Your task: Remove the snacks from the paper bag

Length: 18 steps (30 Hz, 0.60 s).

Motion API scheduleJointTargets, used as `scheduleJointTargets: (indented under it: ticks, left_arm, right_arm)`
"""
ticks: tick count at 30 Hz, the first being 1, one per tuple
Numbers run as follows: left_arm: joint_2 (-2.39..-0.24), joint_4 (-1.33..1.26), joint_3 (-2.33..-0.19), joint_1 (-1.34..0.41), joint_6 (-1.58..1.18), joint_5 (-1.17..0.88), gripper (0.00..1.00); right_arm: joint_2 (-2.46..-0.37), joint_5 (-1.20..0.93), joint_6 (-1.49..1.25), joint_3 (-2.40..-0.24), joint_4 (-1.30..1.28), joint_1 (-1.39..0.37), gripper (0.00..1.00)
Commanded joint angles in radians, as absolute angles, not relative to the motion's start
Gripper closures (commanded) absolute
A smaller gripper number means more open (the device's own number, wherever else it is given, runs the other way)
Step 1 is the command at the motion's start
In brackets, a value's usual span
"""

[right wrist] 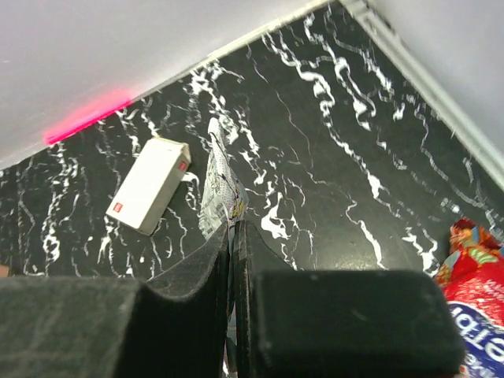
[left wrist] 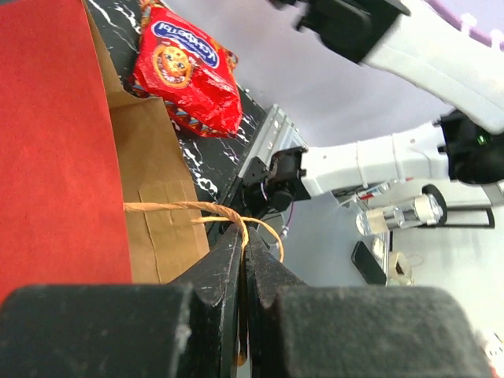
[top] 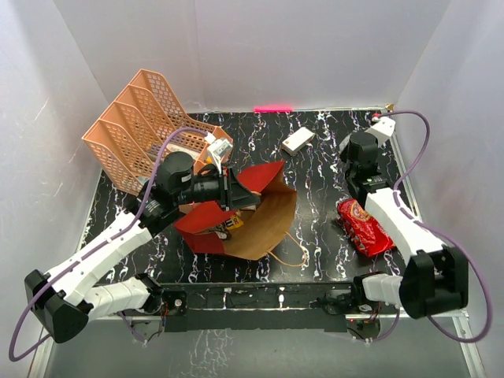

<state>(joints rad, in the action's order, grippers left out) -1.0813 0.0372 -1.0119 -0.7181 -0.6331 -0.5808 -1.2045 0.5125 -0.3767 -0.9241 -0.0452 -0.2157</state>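
Both claws are clenched — the left gripper [left wrist: 242,230] on the paper bag's [top: 268,222] cord handle [left wrist: 181,206], the right gripper [right wrist: 234,226] on what looks like a pale crinkly wrapper. The red cookie packet [top: 365,227] lies outside the bag, beside the right arm.

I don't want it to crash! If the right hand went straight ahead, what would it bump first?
The pale crinkly wrapper at the tips of the right hand, seemingly pinched there; beyond it, probably only bare table.

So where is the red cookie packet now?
In the top view, the red cookie packet lies at the table's right, beside the right arm, outside the paper bag.
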Motion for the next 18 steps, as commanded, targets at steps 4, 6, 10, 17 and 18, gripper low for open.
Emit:
scheduleJointTargets:
  ticks: [4,6,10,17,18]
  left_arm:
    - [-1.037,0.090,-1.013,-0.734,-0.571,-0.698,1.00]
    - [-1.033,0.033,-0.982,-0.738,-0.605,-0.684,1.00]
    - [-1.037,-0.068,-0.968,-0.755,-0.647,-0.651,1.00]
    - [-1.054,-0.006,-1.037,-0.785,-0.600,-0.577,1.00]
    - [-1.049,0.006,-1.047,-0.785,-0.588,-0.560,1.00]
  right_arm:
    - [-1.338,0.327,-0.582,-0.858,0.203,-0.051,0.92]
    - [-1.379,0.292,-0.618,-0.836,0.236,-0.007,0.92]
    - [-1.430,0.143,-0.665,-0.772,0.323,0.121,0.92]
    - [-1.464,0.092,-0.661,-0.706,0.315,0.224,0.92]
    - [-1.468,0.086,-0.660,-0.702,0.303,0.234,0.92]
